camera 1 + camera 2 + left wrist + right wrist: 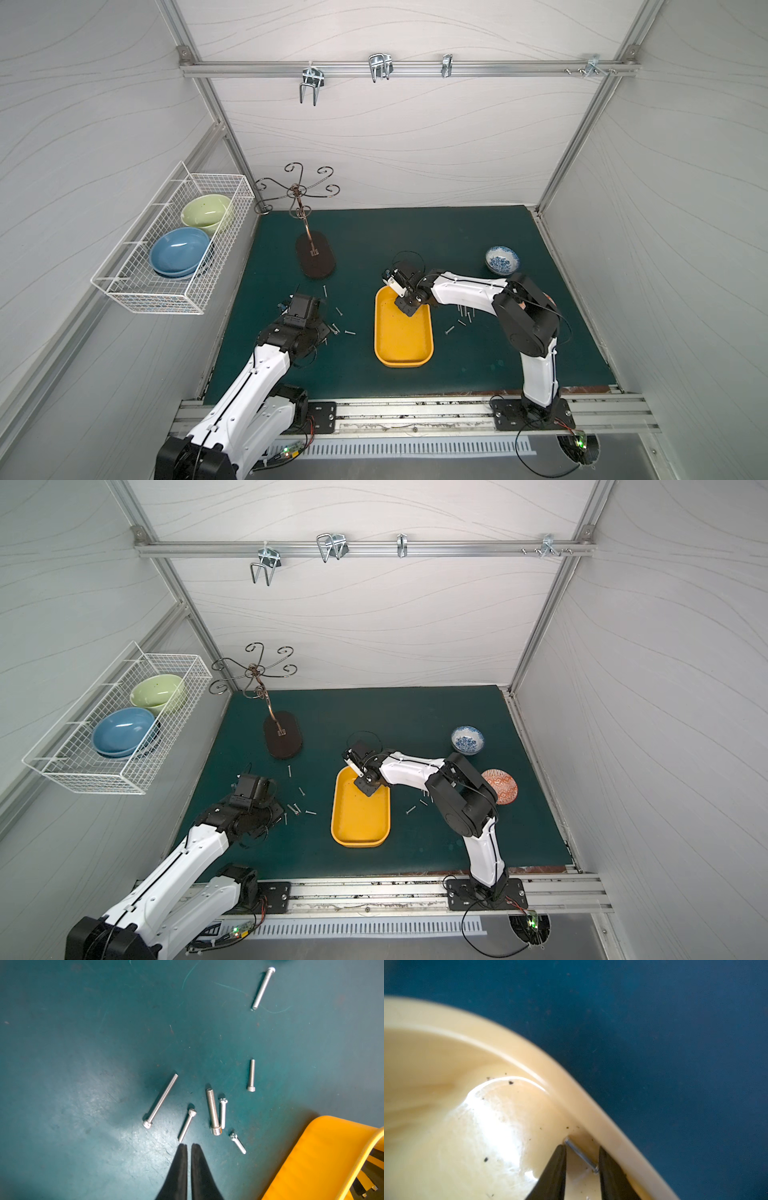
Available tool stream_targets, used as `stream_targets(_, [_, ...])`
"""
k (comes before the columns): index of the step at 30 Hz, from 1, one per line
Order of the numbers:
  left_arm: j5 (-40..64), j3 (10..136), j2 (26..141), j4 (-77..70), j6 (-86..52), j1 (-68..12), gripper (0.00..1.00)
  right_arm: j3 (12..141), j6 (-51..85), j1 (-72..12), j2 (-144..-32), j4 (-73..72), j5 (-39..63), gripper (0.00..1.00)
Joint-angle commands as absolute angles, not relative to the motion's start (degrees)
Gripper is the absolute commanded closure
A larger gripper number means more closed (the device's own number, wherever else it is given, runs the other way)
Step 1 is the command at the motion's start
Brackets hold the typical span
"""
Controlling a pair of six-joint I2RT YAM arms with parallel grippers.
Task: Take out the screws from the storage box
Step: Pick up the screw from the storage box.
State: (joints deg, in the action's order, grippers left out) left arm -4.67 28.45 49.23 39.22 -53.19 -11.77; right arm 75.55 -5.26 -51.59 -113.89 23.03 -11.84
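Nearly done: most screws [214, 1111] lie on the counter [415, 241], left and right of the box [402, 365]. I see one screw [581, 1155] left in its far corner, between my right hand's [581, 1147] parted fingers, ungrasped. My left hand [189, 1145] is clenched and empty.

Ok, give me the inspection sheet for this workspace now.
Surface: dark green mat, scuffed, no spills seen.
Job's things: yellow storage box with one screw seen inside; left-hand screws and right-hand screws lie on the mat.
Clutter: patterned bowl, red plate, hook stand.
Grippers: left claw shut, empty, beside the left-hand screws; right claw open, straddling the screw in the box.
Cables: black loop at the right wrist; loose wire by the right base.
Surroundings: wall basket with a green bowl and a blue bowl; rail with metal hooks.
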Motion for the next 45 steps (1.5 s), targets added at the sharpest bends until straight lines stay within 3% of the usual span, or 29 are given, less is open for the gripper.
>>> stream_targets(1, [-5.46,28.39,49.19,39.18,-53.35,-11.52,0.91,71.71,-2.45,-51.24,-114.99,26.85,-10.86,0.7])
stream_targets(15, [-5.45,28.81,46.73,40.61,-53.35,-11.51,0.89,70.78,1.93,-52.18,-116.95,27.93,-6.3,0.88])
stream_targets(20, [-5.37,28.74,45.39,40.45,-52.82,-11.51,0.72,71.72,2.44,-51.0,-118.33,28.36,-3.3,0.96])
stream_targets(30, [-4.99,29.25,43.95,40.89,-52.17,-11.52,0.67,72.69,3.28,-50.83,-114.04,26.35,-2.68,1.0])
stream_targets(34, [-3.61,31.01,43.16,42.54,-51.29,-11.56,0.56,73.19,3.47,-50.88,-110.35,25.64,-2.38,1.0])
stream_targets(39, [-2.81,34.45,41.66,46.04,-50.06,-11.51,0.19,73.39,4.04,-50.81,-106.66,24.86,-1.81,1.0])
stream_targets(41, [-2.74,35.44,41.26,46.79,-49.54,-11.53,0.11,73.61,4.05,-50.84,-105.59,24.87,-1.68,1.0])
stream_targets(45, [-2.02,36.9,41.26,47.33,-48.61,-11.55,0.07,73.25,4.43,-50.81,-102.98,24.35,-1.33,1.0])
